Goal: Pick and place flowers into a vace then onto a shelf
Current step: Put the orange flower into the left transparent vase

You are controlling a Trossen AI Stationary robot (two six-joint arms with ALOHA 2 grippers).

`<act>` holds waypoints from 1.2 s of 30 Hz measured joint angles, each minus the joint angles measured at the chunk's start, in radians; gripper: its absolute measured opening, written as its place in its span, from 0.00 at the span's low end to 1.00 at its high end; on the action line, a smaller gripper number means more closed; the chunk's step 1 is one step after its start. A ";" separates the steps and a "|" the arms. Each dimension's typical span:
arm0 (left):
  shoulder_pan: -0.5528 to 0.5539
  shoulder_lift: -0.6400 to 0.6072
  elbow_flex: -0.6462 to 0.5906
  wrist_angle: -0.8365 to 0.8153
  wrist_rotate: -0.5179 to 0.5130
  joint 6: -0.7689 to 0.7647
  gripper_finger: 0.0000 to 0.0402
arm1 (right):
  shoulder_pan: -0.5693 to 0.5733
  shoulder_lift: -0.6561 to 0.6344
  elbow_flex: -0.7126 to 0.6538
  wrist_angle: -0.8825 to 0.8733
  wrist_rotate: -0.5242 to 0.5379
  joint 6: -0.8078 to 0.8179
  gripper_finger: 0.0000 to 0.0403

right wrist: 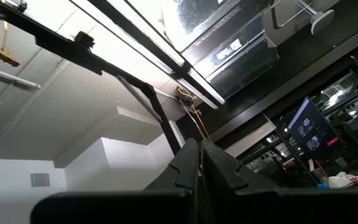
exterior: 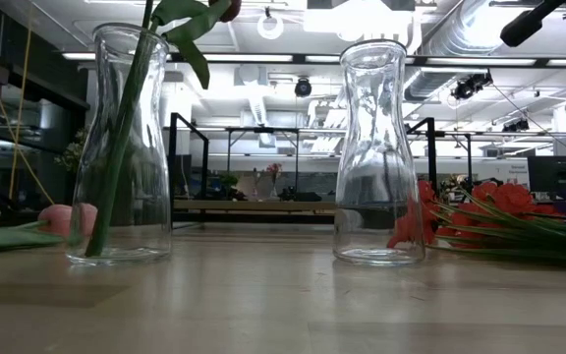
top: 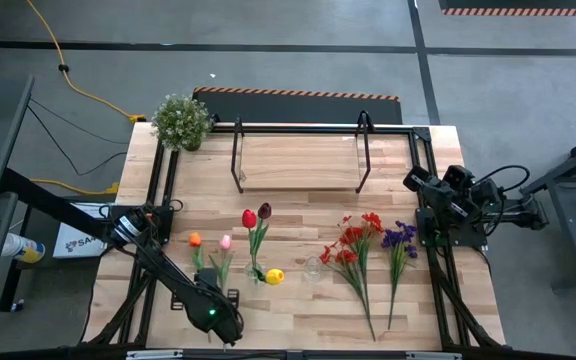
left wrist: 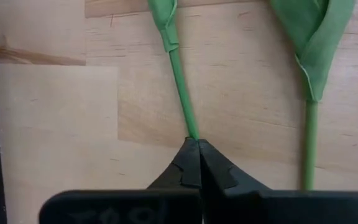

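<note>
While two glass vases (exterior: 121, 147) stand in the low view, only the left wrist view shows the left gripper (left wrist: 197, 144) pinching a tulip stem (left wrist: 180, 68); the right gripper (right wrist: 199, 149) is closed, empty.

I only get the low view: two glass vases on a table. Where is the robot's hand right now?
Observer: The left gripper is low over the table by your camera's edge, shut on a green stem.
Operator: Any flowers I'm missing?
Observer: A yellow tulip lies beside the vase that holds stems.
Operator: And the other arm?
Observer: The right gripper waits shut at the table's right side, aimed at the ceiling.
</note>
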 joint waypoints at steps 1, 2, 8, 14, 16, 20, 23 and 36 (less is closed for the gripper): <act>0.000 0.000 0.000 0.000 0.006 -0.004 0.05 | 0.000 0.000 0.000 0.000 -0.003 0.000 0.03; 0.001 0.000 0.000 0.000 0.011 -0.008 0.05 | 0.000 0.000 0.000 0.000 -0.005 0.000 0.03; 0.001 0.009 0.056 -0.069 0.024 -0.015 0.05 | 0.000 0.000 0.000 0.000 -0.013 0.000 0.03; -0.005 0.009 0.151 -0.257 0.050 -0.016 0.05 | 0.000 0.000 0.000 0.000 -0.013 0.000 0.03; -0.006 0.011 0.187 -0.310 0.040 -0.017 0.05 | 0.000 0.000 0.000 0.000 -0.013 0.000 0.03; -0.017 0.009 0.257 -0.407 0.037 -0.018 0.05 | 0.000 0.000 0.000 0.000 -0.013 0.000 0.03; -0.023 0.006 0.300 -0.415 0.004 -0.019 0.05 | 0.000 0.000 0.000 0.000 -0.012 0.001 0.03; -0.077 0.006 0.477 -0.419 -0.089 -0.023 0.05 | 0.000 0.000 0.000 -0.001 -0.011 -0.003 0.03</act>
